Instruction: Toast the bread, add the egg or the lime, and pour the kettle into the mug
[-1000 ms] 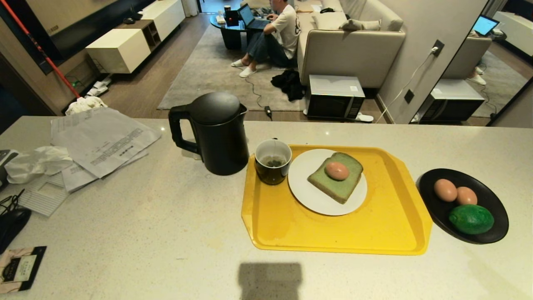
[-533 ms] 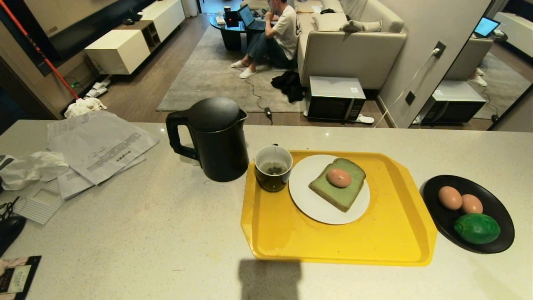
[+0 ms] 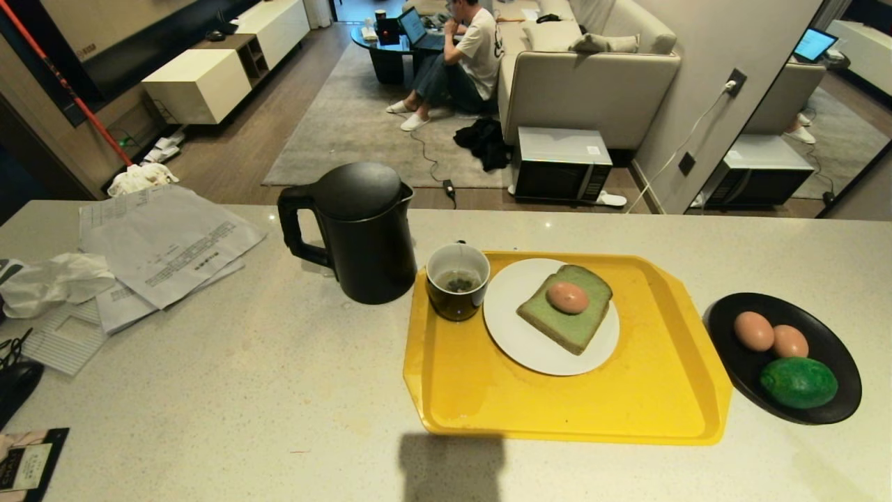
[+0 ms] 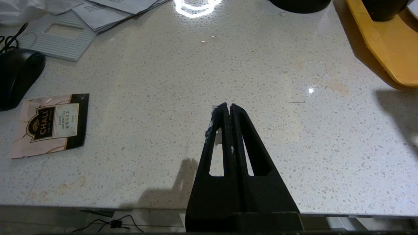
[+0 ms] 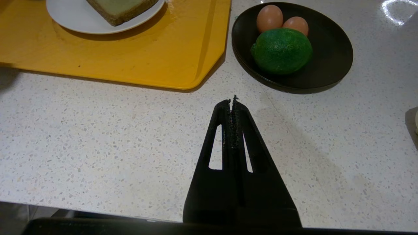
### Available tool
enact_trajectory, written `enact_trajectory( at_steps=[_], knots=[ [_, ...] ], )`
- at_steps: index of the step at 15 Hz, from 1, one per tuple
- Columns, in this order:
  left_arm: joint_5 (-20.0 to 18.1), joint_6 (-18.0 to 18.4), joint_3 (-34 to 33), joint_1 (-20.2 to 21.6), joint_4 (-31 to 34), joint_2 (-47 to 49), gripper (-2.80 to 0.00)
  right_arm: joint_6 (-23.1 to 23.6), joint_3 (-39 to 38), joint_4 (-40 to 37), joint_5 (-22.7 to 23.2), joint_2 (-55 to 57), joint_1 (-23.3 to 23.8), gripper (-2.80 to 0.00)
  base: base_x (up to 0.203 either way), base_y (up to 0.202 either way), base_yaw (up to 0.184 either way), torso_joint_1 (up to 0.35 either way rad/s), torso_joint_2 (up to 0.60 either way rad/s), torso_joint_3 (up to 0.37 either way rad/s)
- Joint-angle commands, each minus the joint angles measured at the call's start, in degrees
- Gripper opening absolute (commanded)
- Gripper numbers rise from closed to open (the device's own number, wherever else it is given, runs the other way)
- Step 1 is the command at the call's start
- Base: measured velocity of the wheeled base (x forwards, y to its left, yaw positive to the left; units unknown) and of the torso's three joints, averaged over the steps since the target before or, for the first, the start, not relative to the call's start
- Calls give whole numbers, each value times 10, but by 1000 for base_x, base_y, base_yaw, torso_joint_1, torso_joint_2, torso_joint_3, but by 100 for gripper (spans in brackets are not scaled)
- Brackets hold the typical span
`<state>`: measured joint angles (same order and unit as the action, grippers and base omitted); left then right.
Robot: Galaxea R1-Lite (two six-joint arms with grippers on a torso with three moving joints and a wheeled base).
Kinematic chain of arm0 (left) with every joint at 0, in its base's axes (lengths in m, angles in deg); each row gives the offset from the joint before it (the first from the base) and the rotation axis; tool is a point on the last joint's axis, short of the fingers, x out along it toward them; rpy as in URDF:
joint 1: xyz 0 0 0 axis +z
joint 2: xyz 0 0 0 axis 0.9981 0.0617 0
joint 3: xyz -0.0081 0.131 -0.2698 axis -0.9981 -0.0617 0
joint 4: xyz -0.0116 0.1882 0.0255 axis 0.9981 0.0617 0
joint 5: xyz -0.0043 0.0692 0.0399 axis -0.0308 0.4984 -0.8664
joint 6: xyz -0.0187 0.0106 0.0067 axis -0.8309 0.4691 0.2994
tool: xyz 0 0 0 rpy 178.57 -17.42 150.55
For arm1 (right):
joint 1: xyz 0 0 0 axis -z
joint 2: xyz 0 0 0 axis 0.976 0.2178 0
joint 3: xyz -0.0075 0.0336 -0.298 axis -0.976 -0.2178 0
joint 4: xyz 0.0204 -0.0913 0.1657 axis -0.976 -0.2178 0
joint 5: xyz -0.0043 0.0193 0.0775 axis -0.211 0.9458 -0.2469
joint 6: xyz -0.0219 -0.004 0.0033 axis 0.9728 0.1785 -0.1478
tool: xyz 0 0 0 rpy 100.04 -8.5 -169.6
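A slice of pale green bread (image 3: 566,315) lies on a white plate (image 3: 523,341) on a yellow tray (image 3: 571,411), with one egg (image 3: 567,297) resting on it. The dark mug (image 3: 457,280) stands on the tray's left end, liquid inside. Left of it, off the tray, stands the black kettle (image 3: 359,230). A black dish (image 3: 833,390) at the right holds two more eggs (image 3: 753,330) and the lime (image 3: 798,382). Neither arm shows in the head view. My left gripper (image 4: 228,107) hangs shut and empty over bare counter. My right gripper (image 5: 232,102) is shut and empty, short of the dish (image 5: 333,55).
Papers (image 3: 164,240), crumpled tissue (image 3: 49,282), a computer mouse (image 4: 18,76) and a tea sachet (image 4: 50,124) lie at the counter's left. Beyond the counter a person sits by a sofa (image 3: 592,77); a microwave (image 3: 561,164) stands on the floor.
The whole head view shifted between the oldest frame and half a second ago, so the camera moved. The objects kept their places on the counter. Nothing differs since.
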<state>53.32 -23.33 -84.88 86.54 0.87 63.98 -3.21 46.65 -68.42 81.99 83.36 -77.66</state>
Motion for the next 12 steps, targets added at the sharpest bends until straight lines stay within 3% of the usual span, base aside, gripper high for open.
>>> enact_trajectory(
  at_steps=[1, 12],
  knots=[
    [0, 0, 0, 0, 0, 1, -280, -1, 0, 0, 0, 0, 0, -280, 0, 0, 0, 0, 0, 0],
    [0, 0, 0, 0, 0, 1, -280, -1, 0, 0, 0, 0, 0, -280, 0, 0, 0, 0, 0, 0]
  ],
)
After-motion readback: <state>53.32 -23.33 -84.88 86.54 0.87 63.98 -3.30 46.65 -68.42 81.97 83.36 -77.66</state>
